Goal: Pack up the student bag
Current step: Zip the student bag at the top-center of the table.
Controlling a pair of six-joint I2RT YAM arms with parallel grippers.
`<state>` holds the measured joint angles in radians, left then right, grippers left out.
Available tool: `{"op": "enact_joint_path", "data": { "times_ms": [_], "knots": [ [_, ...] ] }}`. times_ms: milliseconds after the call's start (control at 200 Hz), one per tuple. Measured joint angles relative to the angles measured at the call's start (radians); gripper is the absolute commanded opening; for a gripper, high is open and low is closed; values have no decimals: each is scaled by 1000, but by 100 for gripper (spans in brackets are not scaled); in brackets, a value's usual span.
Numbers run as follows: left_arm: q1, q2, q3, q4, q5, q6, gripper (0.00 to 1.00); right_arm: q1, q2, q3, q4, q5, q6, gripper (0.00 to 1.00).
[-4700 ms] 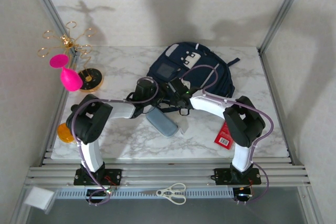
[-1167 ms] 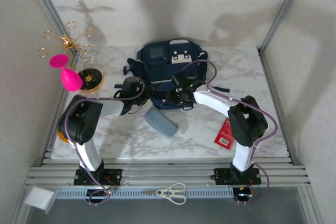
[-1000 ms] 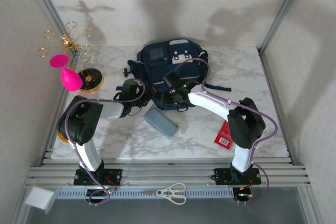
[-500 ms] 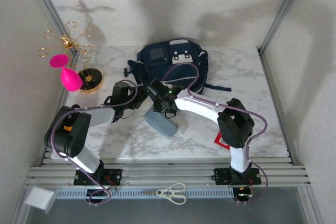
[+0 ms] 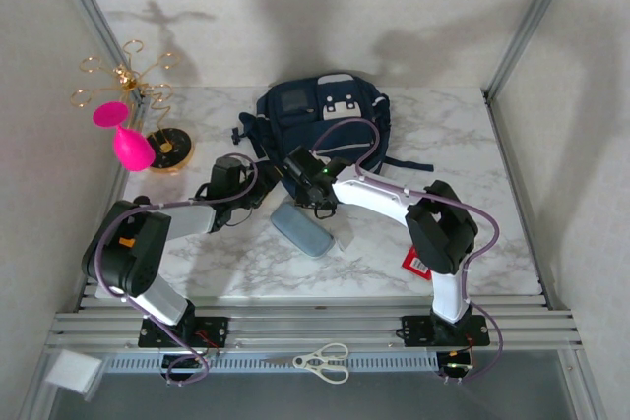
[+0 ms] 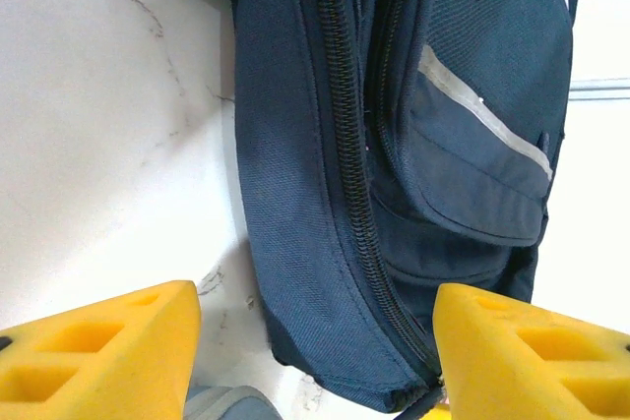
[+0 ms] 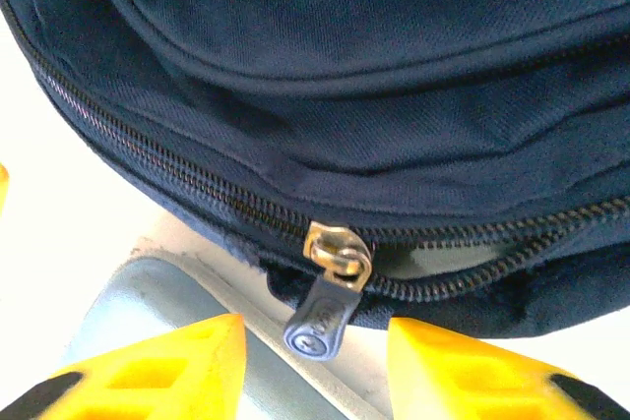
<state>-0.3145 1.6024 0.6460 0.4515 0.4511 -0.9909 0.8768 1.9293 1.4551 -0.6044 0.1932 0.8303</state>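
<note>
Student bag [image 5: 320, 125] at rear centre of the table [image 5: 463, 140]. My right gripper [image 7: 315, 356] has slid left along its near edge and now brackets the zipper pull [image 7: 317, 325], jaws narrowing but not yet gripping. My left gripper [image 6: 315, 351] has spread wide, empty. Unzipping likely comes next.

Top view overhead, both wrist views close on student bag [image 6: 295, 145]

The student bag [image 5: 325, 120] is navy-blue with white and grey patches and a pale stripe [image 6: 480, 110]. Its zipper pull [image 7: 320, 320], between the right gripper's [image 7: 315, 331] yellow fingers [image 7: 157, 366], is grey-blue on a brass slider. The pencil case [image 5: 302, 230] is grey-blue, the table [image 5: 463, 135] white marble veined grey.
</note>
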Motion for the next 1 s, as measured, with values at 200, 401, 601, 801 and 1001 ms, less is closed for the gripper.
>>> {"op": "enact_joint_path", "data": {
  "times_ms": [200,401,601,801,1001],
  "knots": [
    [-19,-5,0,-3,-6,0,66,-38,3,-19,61,-32,-26,29],
    [-38,-5,14,-19,-20,0,66,-45,16,-26,90,-48,-57,25],
    [-79,-5,67,-37,-37,-4,67,-51,14,-61,132,-60,-85,11],
    [-123,18,94,-28,-60,-75,58,-51,-13,-82,145,-63,-106,1],
    [-154,84,120,-19,-110,-180,49,-51,-53,-97,145,-64,-110,0]
  ]
}}
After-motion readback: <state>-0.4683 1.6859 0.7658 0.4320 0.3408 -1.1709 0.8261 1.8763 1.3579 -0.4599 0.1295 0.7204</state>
